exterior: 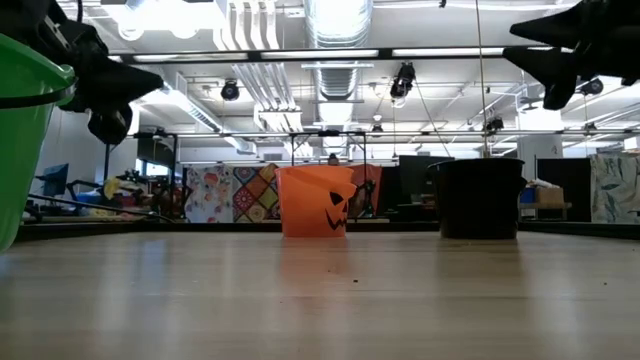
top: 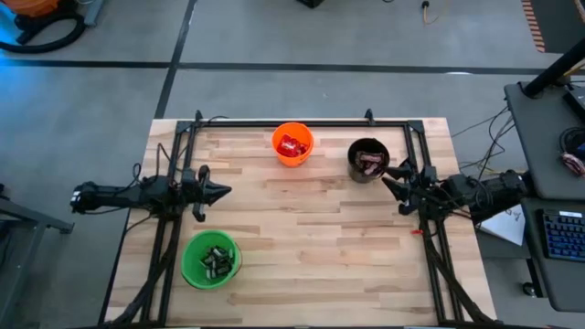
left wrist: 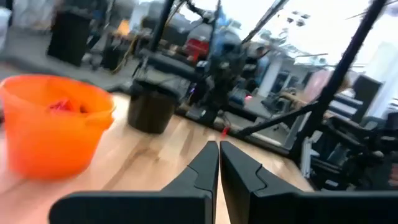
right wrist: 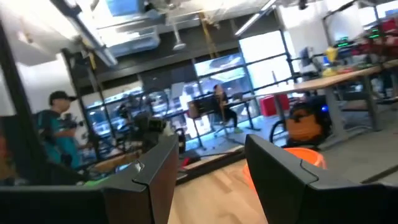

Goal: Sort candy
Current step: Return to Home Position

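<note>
All the candy I see sits in cups. Red packets [top: 292,144] lie in the orange cup [top: 292,157], reddish-brown bars [top: 370,164] in the black cup [top: 353,164], dark bars with pale print [top: 218,260] in the green cup [top: 194,265]. My left gripper [top: 225,191] hangs shut over the table's left side, beyond the green cup, holding nothing. My right gripper [top: 389,176] is open beside the black cup at the table's right side, empty. In the left wrist view the shut gripper [left wrist: 219,149] points to the right of the orange cup [left wrist: 50,134] and black cup [left wrist: 152,112].
A black metal frame [top: 302,122] runs along the table's far edge and down both sides. Bare wood [top: 320,238] lies between the three cups. A desk with a keyboard [top: 559,233] stands right of the table. A person [right wrist: 59,127] shows in the room behind.
</note>
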Tool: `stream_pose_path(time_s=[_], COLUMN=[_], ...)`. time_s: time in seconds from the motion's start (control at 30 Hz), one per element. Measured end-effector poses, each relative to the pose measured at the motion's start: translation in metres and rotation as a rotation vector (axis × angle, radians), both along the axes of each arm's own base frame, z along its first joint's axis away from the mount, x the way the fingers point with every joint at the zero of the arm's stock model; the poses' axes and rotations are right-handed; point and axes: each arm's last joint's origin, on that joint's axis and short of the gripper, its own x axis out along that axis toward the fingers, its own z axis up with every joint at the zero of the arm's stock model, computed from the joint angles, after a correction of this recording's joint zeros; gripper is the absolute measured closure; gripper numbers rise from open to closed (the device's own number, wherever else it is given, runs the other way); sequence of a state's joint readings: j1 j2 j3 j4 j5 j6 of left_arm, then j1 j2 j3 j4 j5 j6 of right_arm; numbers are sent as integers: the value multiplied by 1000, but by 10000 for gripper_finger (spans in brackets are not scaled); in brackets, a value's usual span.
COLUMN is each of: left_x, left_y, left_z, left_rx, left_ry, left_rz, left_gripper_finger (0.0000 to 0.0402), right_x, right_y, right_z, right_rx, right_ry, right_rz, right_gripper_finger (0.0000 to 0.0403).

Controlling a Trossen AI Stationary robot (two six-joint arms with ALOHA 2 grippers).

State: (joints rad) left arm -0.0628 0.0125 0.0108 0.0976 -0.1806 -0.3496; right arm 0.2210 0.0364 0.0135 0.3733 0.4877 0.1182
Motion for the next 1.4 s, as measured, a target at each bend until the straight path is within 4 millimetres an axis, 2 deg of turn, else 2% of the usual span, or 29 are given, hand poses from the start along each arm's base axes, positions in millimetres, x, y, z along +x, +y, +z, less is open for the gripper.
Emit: stream_pose_path(time_s=[0.2, 0.6, 1.07, 1.4], left_x=[1, 2, 2, 2], left_y=[0, 0, 0, 0], left_z=[-1, 1, 1, 0], left_rx=[-18, -18, -18, -18], left_ry=[25, 27, 26, 34], left_rz=[12, 14, 14, 15], left_gripper_finger=[401, 401, 401, 401], right_x=[0, 6, 3, 5], right_y=[0, 1, -4, 0], right_z=[-1, -27, -25, -27], right_rx=[11, -86, -111, -265], right_ry=[5, 293, 282, 308], right_rz=[2, -6, -66, 85], right_gripper_finger=[219, 222, 218, 218])
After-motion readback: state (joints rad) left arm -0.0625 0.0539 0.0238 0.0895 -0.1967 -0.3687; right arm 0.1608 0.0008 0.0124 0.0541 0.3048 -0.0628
